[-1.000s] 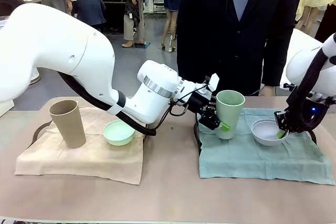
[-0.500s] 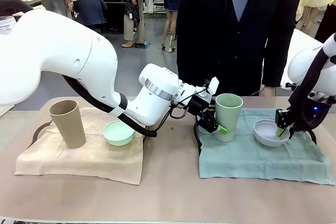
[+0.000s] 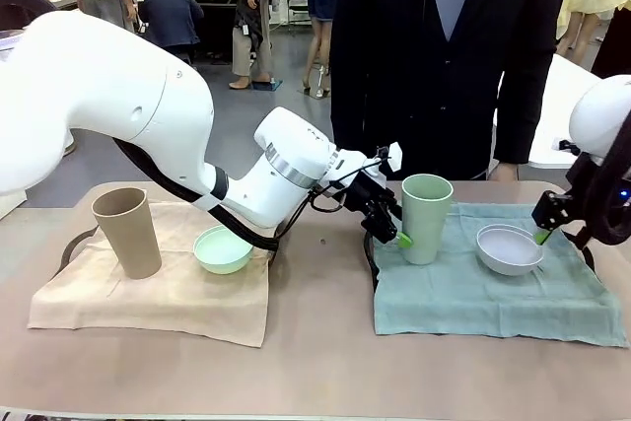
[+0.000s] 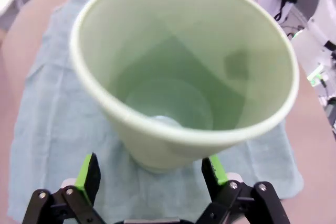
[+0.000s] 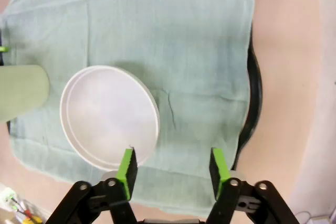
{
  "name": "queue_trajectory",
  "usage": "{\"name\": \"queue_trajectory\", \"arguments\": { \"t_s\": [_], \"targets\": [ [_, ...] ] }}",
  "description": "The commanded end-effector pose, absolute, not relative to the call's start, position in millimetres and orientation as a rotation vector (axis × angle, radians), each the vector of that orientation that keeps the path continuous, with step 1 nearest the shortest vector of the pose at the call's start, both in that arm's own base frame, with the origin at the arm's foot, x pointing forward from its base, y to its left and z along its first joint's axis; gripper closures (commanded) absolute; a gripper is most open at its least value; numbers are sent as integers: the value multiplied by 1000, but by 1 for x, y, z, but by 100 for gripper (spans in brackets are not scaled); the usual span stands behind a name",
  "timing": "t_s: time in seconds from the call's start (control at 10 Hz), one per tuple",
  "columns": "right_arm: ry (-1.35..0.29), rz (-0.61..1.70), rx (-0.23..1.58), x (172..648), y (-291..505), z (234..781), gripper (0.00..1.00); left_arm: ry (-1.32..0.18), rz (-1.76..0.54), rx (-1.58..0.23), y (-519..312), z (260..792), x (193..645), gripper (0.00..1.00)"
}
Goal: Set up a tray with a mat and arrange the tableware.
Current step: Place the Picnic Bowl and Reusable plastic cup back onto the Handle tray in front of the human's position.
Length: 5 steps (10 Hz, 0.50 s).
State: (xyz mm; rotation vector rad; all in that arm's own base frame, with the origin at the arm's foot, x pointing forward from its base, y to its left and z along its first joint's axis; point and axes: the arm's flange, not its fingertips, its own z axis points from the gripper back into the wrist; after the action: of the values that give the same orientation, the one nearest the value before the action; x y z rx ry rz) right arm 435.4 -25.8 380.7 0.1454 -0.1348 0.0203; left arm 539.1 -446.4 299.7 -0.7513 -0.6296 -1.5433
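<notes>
The pale green cup (image 3: 426,216) stands upright on the teal mat (image 3: 493,293), and the left wrist view looks down into this cup (image 4: 184,77). My left gripper (image 3: 393,228) is open at the cup's left side, its green pads (image 4: 88,171) flanking the cup's base. On the same mat rests the white bowl (image 3: 509,248). My right gripper (image 3: 548,230) hovers open just right of it and above it. In the right wrist view the gripper (image 5: 172,166) holds nothing, with the bowl (image 5: 109,116) just beyond its left finger. The tan cup (image 3: 126,232) and mint green bowl (image 3: 223,248) sit on the beige mat (image 3: 148,293).
Dark tray rims (image 3: 371,265) peek out from under both mats. A person in a dark jacket (image 3: 444,46) stands at the far side of the table, one hand in sight at its edge. The near strip of tabletop (image 3: 315,372) is bare.
My right gripper has let go of the white bowl's rim and pulled up and to the right. My left gripper has opened off the pale green cup and eased back left.
</notes>
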Motion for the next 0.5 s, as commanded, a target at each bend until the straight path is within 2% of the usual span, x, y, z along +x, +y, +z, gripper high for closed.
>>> {"name": "queue_trajectory", "arguments": {
  "t_s": [0.0, 0.4],
  "targets": [
    [-144, 10, 103, 410, -32, 390, 33, -548, -1516, -696, -433, 320, 530, 0],
    [-172, -77, 44, 356, -60, 457, 33, -428, -1456, -602, -402, 418, 472, 0]
  ]
}}
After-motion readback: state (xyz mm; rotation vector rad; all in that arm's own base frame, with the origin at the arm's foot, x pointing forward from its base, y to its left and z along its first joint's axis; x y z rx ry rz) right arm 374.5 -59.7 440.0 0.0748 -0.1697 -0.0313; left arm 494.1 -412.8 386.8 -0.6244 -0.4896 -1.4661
